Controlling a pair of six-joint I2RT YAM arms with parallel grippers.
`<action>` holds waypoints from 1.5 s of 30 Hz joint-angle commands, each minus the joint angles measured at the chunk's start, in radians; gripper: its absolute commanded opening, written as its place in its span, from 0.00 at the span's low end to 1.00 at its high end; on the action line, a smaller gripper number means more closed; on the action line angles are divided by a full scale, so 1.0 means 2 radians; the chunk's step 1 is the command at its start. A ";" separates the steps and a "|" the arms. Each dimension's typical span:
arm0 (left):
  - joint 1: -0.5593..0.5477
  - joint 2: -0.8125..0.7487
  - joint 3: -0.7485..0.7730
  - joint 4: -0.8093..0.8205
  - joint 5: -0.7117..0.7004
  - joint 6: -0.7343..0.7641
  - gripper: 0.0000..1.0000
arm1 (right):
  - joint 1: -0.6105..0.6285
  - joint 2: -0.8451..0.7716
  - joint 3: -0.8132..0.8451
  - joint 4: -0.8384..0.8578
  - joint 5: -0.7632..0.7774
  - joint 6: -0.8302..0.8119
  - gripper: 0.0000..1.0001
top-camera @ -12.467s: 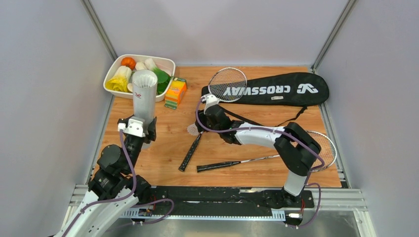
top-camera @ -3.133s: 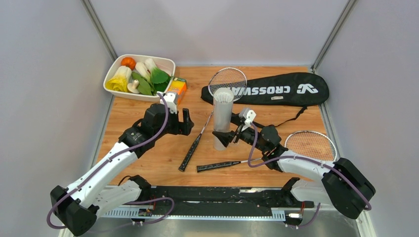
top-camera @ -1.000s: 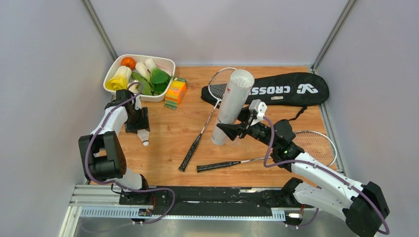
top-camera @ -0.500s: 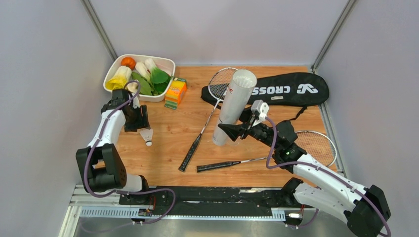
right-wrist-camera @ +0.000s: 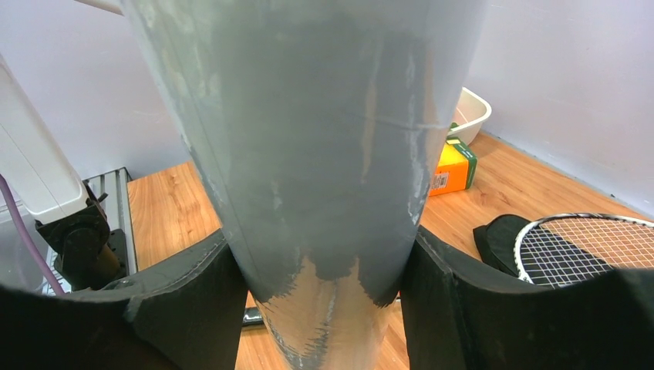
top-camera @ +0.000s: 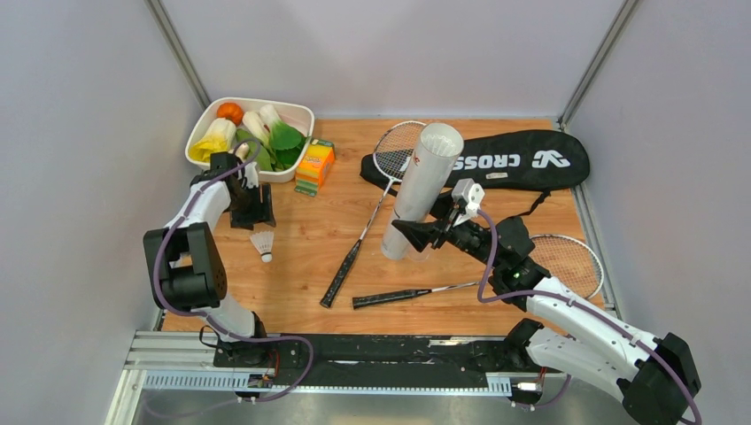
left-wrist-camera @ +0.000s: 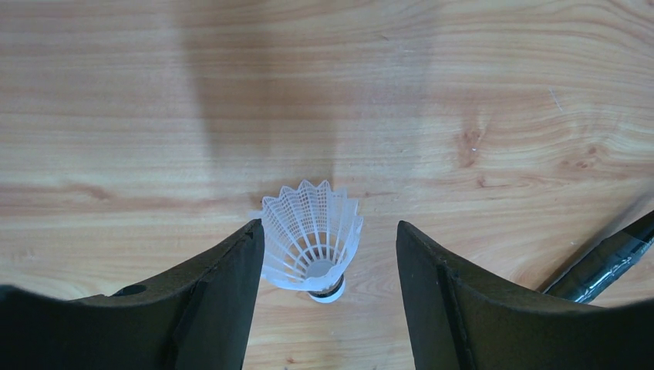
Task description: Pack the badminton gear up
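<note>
From above: the left gripper (top-camera: 251,211) hangs over the left side of the table (top-camera: 301,239), just nearward of the white dish (top-camera: 307,112), jaws apart and gripping nothing. The shuttlecock (top-camera: 263,245) lies on the wood a little nearer still, apart from the fingers, with its skirt to the far side and its cork toward the near edge.

In the middle, the right gripper (top-camera: 414,235) is clamped around the lower part of the long white tube (top-camera: 418,186). The tube tilts. Its foot is low beside the shaft of the far racket (top-camera: 398,150), and its open mouth is up, leaning far-right over the end of the CROSSWAY bag (top-camera: 522,159). Whether the foot touches the table I can't tell. The far racket runs head-far, handle near-left. The near racket (top-camera: 571,261) lies flat, head right, handle pointing left.

Left wrist now: two black fingers (left-wrist-camera: 208,308) stand wide apart, and the shuttlecock (left-wrist-camera: 312,235) sits in the gap on bare wood. Its long axis runs along the fingers, cork toward the camera and feathers fanning away. The left fingertip overlaps the skirt's edge here, and contact can't be judged. A black racket handle (left-wrist-camera: 609,266) cuts the lower right corner.

Right wrist: the long white tube (right-wrist-camera: 324,139) fills the frame, pinched on both sides by the fingers (right-wrist-camera: 463,308) and rising toward the camera. Beyond it on the right are the orange-and-green box (right-wrist-camera: 451,169), the white dish (right-wrist-camera: 472,112) and the far racket (right-wrist-camera: 586,247), whose head rests on the CROSSWAY bag (right-wrist-camera: 497,239).
</note>
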 commanded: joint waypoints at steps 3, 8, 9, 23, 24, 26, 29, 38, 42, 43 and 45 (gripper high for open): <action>-0.002 0.014 0.021 0.011 0.035 0.022 0.71 | 0.002 -0.002 0.007 0.019 0.012 0.004 0.52; -0.003 0.001 -0.001 -0.009 0.036 0.016 0.69 | 0.002 0.004 0.011 0.016 0.015 0.004 0.52; -0.003 -0.006 -0.008 -0.012 0.030 0.016 0.67 | 0.002 0.005 0.011 0.015 0.017 0.004 0.52; -0.013 -0.048 -0.044 -0.055 0.004 -0.018 0.32 | 0.002 0.002 0.014 0.001 0.034 0.004 0.52; -0.013 -0.056 -0.047 -0.052 0.007 -0.021 0.30 | 0.002 0.003 0.015 0.001 0.035 0.004 0.52; -0.018 -0.064 -0.050 -0.054 0.003 -0.026 0.22 | 0.002 0.005 0.016 -0.001 0.034 0.008 0.52; -0.020 -0.072 -0.050 -0.056 0.007 -0.034 0.24 | 0.002 0.011 0.018 -0.002 0.035 0.010 0.52; -0.020 -0.060 -0.053 -0.049 0.031 -0.067 0.39 | 0.002 0.007 0.025 -0.019 0.050 0.010 0.52; -0.020 -0.053 -0.055 -0.050 0.011 -0.079 0.45 | 0.002 0.001 0.028 -0.026 0.051 0.010 0.52; -0.020 -0.051 -0.055 -0.048 0.016 -0.075 0.46 | 0.002 -0.003 0.027 -0.026 0.052 0.009 0.52; -0.020 -0.045 -0.057 -0.044 0.031 -0.068 0.46 | 0.002 -0.010 0.026 -0.029 0.057 0.007 0.52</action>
